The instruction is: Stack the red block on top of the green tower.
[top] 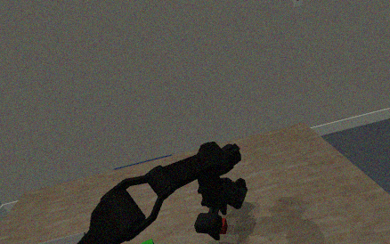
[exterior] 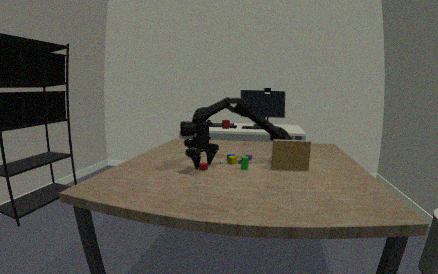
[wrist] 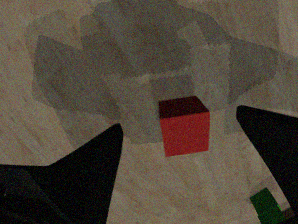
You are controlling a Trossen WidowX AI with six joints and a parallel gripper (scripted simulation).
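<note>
Jaws spread wide and holding nothing, the gripper hovers right above the red block on the worktop. The block sits between the open fingers, roughly centred, so drop straight and close squarely. The green tower stands well apart to the side.

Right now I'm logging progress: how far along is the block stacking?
Done: the open gripper is lowered around the red block, which sits on the table. In hand: nothing gripped. Left: close, lift, carry to the green tower, release.
</note>
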